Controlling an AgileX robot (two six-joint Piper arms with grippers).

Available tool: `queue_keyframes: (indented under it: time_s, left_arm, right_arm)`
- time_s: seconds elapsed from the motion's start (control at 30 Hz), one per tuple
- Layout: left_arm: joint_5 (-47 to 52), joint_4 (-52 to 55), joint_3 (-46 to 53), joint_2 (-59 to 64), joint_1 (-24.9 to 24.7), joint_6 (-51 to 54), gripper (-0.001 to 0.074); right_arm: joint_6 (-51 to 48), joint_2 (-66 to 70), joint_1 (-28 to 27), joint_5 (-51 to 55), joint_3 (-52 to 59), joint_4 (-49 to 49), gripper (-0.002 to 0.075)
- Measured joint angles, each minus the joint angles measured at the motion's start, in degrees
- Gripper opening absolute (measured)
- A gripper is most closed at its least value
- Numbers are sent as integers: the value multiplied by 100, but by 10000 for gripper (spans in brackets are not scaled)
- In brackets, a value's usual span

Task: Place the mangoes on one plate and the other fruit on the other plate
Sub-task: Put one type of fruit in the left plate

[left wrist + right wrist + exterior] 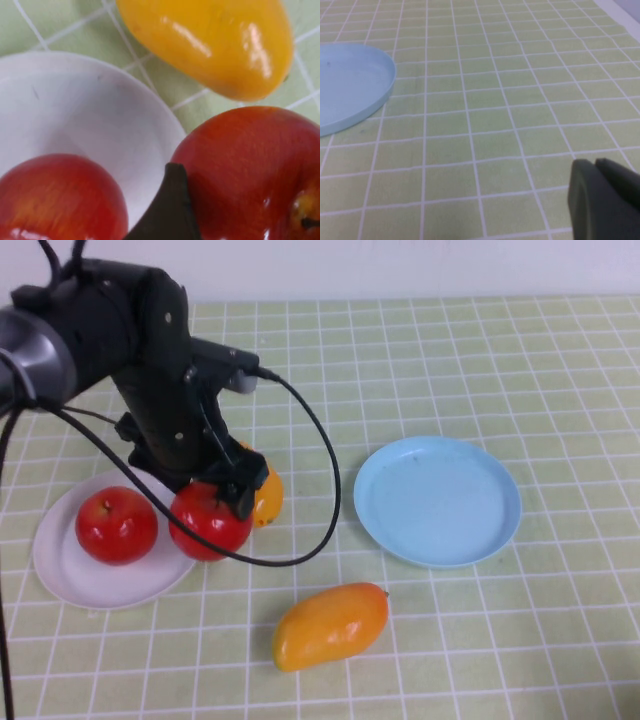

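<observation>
The left arm reaches in from the table's left and bends steeply down, its left gripper clenched around a red apple at the right rim of the white plate. A second apple sits on that plate. One mango lies just behind the held apple, mostly hidden. The other mango lies nearer the robot, its long axis running left-right, right end tilted away. The blue plate sits to the right. The right gripper hovers low over bare table beside the blue plate; it is shut and empty.
</observation>
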Motion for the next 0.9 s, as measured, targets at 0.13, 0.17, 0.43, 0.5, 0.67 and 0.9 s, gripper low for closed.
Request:
queue_keyframes:
  time_s: [0.13,0.17,0.43,0.5,0.67,0.9]
  left_arm:
    - [64,244,9,148,0,0,588]
    - [64,339,9,148,0,0,588]
    - [73,999,9,148,41,0,588]
    - [73,1056,9,162,77,0,588]
    - [73,1251,9,176,98,0,588]
    - [97,1200,9,185,98,0,634]
  right_arm:
    - [0,0,0,0,0,0,-17]
    - [0,0,0,0,0,0,-16]
    - [0,0,0,0,0,0,-17]
    - [0,0,0,0,0,0,-17]
    - [0,0,0,0,0,0,-17]
    - [0,0,0,0,0,0,-16]
